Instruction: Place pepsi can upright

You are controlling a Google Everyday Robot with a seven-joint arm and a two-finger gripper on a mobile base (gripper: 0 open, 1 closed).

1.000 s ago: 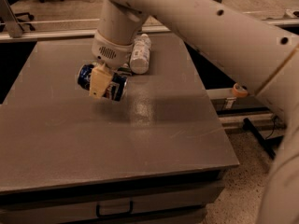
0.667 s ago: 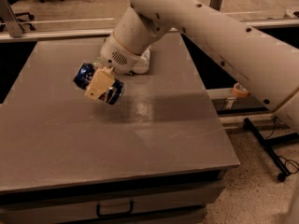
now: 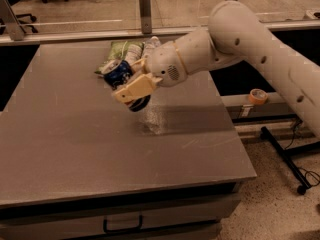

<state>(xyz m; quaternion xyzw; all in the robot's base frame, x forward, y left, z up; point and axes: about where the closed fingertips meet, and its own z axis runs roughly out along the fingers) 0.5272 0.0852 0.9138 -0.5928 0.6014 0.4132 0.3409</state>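
The pepsi can (image 3: 120, 75), dark blue with a silver end, is held tilted in my gripper (image 3: 129, 87), well above the grey table (image 3: 75, 149). The silver top faces up and to the left. The cream fingers (image 3: 134, 88) are shut on the can's side. The white arm reaches in from the right and the wrist has rolled over, so the can's lower end is partly hidden behind the fingers.
A green snack bag (image 3: 118, 52) and a clear plastic bottle (image 3: 148, 47) with a white label lie at the table's back edge, just behind the gripper. A roll of tape (image 3: 257, 96) sits on a rail to the right. The table's front edge has a drawer handle (image 3: 123, 225).
The arm has lifted and swung the can toward the table's back middle. The wrist has rotated, turning the can from lying sideways to a steeper tilt. The green bag is now uncovered.
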